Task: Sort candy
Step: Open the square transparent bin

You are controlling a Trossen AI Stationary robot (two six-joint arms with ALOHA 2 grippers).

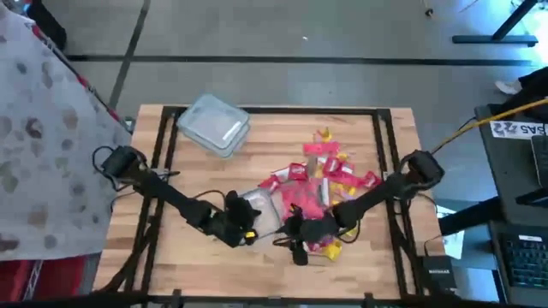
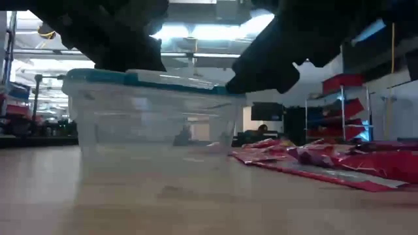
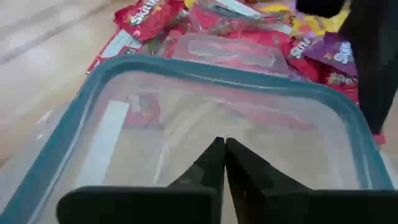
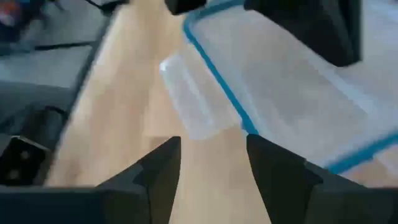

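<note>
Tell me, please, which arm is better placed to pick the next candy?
Probably the right. The right gripper is open and sits at the candy pile. The left gripper is shut, over the teal-rimmed tub.

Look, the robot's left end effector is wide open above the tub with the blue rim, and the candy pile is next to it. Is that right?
Not quite. The left end effector is shut, not wide open: the left wrist view shows its two fingers pressed together above the tub with the blue rim. The rest holds: the candy pile lies beside that tub.
</note>
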